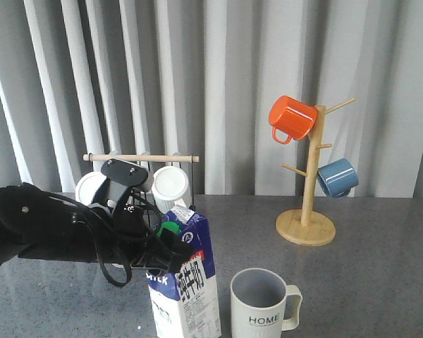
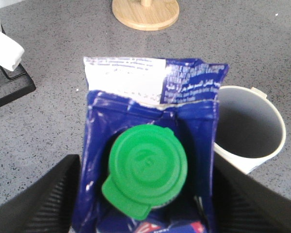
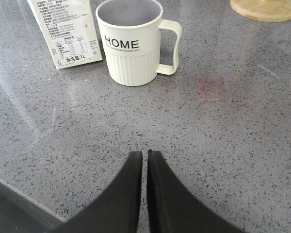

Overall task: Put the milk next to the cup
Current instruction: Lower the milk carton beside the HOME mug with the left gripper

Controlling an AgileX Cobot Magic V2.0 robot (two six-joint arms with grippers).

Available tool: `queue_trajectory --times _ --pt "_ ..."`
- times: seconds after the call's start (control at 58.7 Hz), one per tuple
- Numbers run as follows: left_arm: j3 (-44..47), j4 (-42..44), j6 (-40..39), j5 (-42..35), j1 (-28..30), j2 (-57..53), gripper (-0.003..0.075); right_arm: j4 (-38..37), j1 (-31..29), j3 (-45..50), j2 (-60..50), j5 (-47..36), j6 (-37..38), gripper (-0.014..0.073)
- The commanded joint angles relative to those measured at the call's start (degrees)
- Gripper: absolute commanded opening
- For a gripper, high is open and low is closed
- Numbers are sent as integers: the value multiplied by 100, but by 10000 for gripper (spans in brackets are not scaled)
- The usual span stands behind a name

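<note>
Front view: left pincer (image 1: 170, 248) part open around milk (image 1: 187, 292) at carton top; milk stands on bench (image 1: 381, 282), just left of cup (image 1: 262, 306). You open slowly, withdraw straight. One carton, one cream cup.

Left wrist view: green cap (image 2: 145, 169) between fingers.

Right wrist view: right pincer (image 3: 144, 170) closed, empty, near.

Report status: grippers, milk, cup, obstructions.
Left gripper part open around milk, carton standing on table beside cup. Right gripper shut, empty. Nothing between the two.
</note>
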Motion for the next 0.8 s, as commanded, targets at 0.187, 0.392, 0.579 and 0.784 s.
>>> queue_trajectory --times 0.187,0.392,0.579,0.784 --pt "-159 -147 -200 -161 -34 -425 501 1 -14 -166 1 -384 -3 24" --pt "-159 -134 -200 -178 -20 -688 501 1 -14 -166 1 -378 -3 24" --pt "-152 -95 -207 -168 -20 -868 501 1 -14 -166 1 -378 -3 24" --pt "-152 139 -317 -92 -20 -993 501 1 -14 -166 1 -389 -3 24"
